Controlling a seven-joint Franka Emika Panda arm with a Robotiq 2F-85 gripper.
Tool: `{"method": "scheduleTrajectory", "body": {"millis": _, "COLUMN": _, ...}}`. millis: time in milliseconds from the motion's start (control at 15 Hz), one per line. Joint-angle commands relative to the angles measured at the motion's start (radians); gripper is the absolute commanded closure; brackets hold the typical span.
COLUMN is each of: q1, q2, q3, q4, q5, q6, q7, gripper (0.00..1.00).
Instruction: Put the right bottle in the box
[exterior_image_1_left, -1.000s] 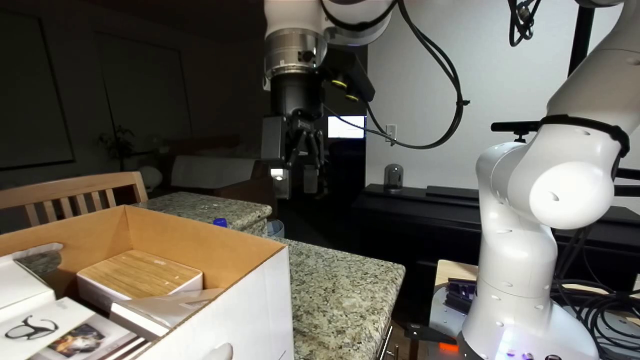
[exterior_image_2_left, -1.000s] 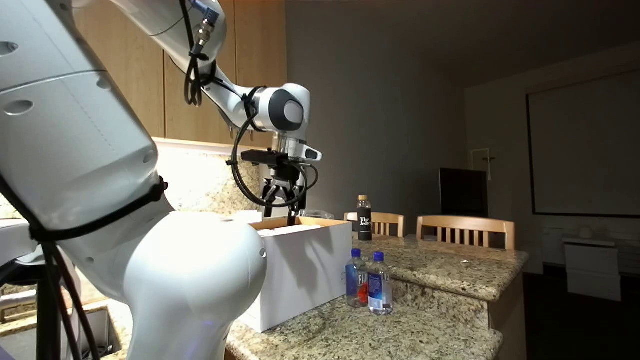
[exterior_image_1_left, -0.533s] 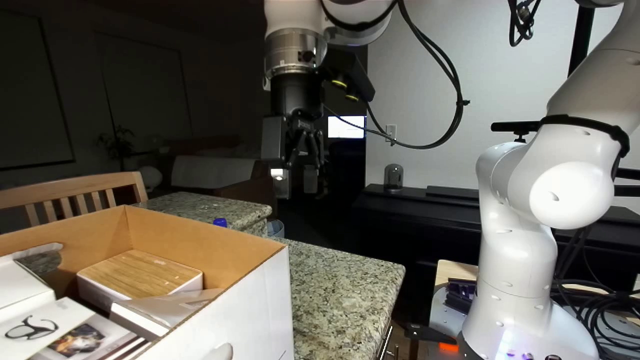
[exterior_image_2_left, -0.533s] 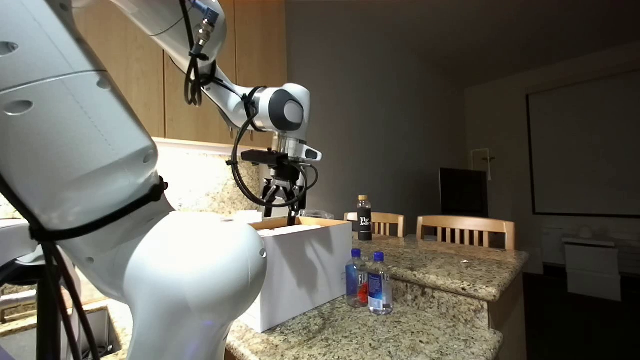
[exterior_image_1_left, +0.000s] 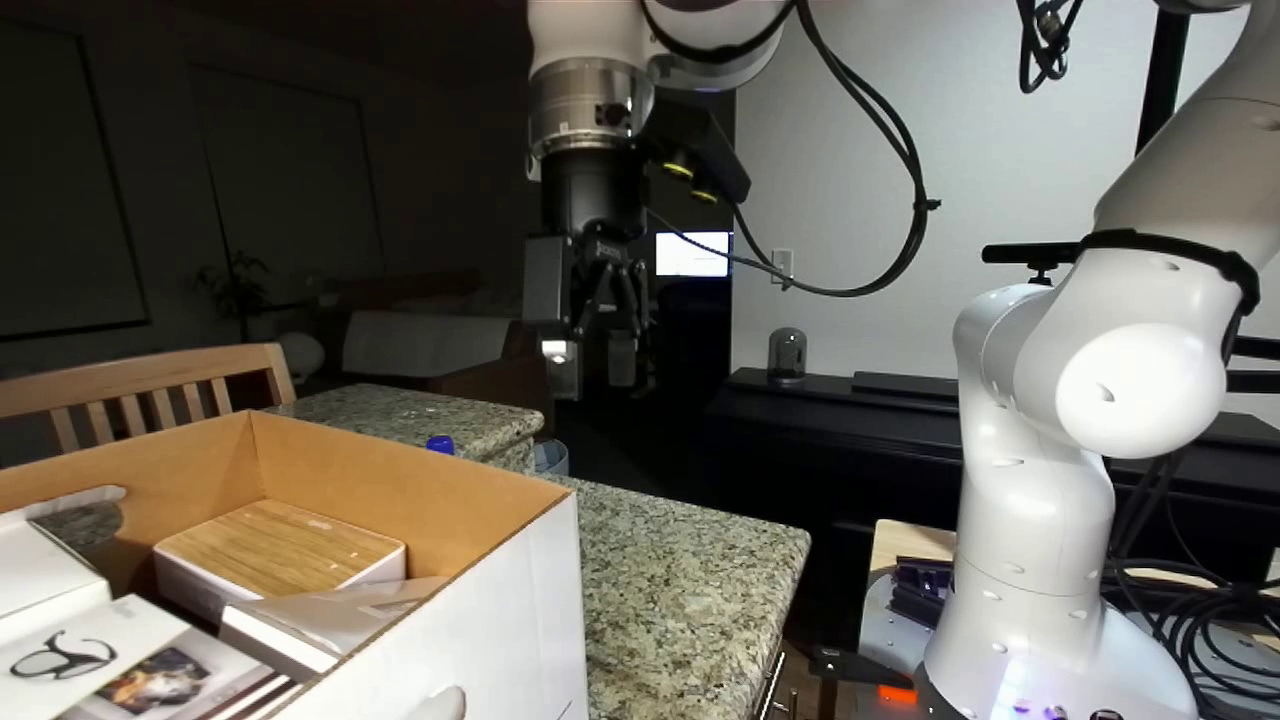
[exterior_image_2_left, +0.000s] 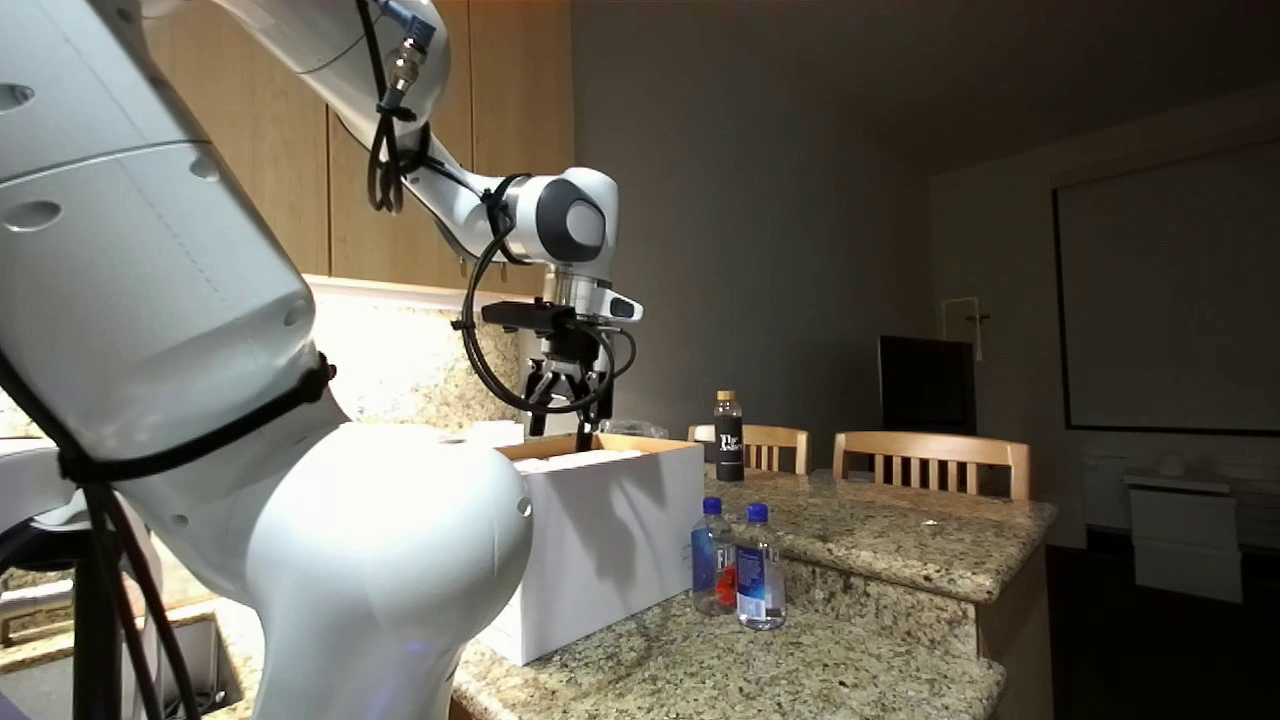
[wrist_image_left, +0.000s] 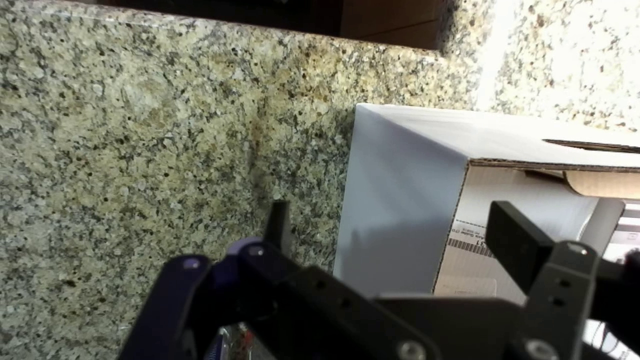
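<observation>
Stirring only very slightly, my arm (exterior_image_2_left: 170, 240) is nearly all that has changed over the last second; my gripper (exterior_image_1_left: 593, 385) sits almost where it was, and so does everything around it. I'd guess a move is just beginning, but the shift is too small to show where it's headed. For the task, it means the picking has yet to start.

My fingers (wrist_image_left: 520, 245) stand wide apart with nothing between them. In the wrist view one shows against the desk (wrist_image_left: 125, 150) and one against the inside of the box (exterior_image_2_left: 605, 555), whose white wall runs between; how high above it I am, I can't tell.

The right bottle (exterior_image_2_left: 760, 575) is upright on the desk, right of centre in the lower half of an exterior view, near the box but outside it. A second bottle (exterior_image_2_left: 714, 560) stands so close that I can't tell whether they touch. I'm judging by place in that frame; the red patch shows on the second bottle, so I hold the choice loosely.

Next I'd need to swing across and come down without toppling the neighbour. Later, the wood-topped packet (exterior_image_1_left: 285, 545) in the box could leave little standing room.
</observation>
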Motion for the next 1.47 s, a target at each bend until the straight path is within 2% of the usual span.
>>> {"method": "scheduleTrajectory", "body": {"millis": 0, "q1": 0.006, "q2": 0.020, "q3": -0.020, "q4": 0.010, "q5": 0.034, "q6": -0.026, "q7": -0.028, "gripper": 0.00}}
{"method": "scheduleTrajectory", "body": {"millis": 67, "q1": -0.003, "q2": 0.002, "q3": 0.002, "q4": 0.002, "q5": 0.009, "q6": -0.008, "q7": -0.003, "gripper": 0.00}}
{"method": "scheduleTrajectory", "body": {"millis": 933, "q1": -0.003, "q2": 0.014, "q3": -0.008, "q4": 0.002, "q5": 0.013, "q6": -0.009, "q7": -0.006, "gripper": 0.00}}
{"method": "scheduleTrajectory", "body": {"millis": 1133, "q1": -0.020, "q2": -0.011, "q3": 0.004, "q4": 0.011, "q5": -0.020, "q6": 0.001, "q7": 0.021, "gripper": 0.00}}
{"method": "scheduleTrajectory", "body": {"millis": 1400, "q1": -0.065, "q2": 0.030, "q3": -0.001, "q4": 0.058, "q5": -0.098, "q6": 0.058, "q7": 0.017, "gripper": 0.00}}
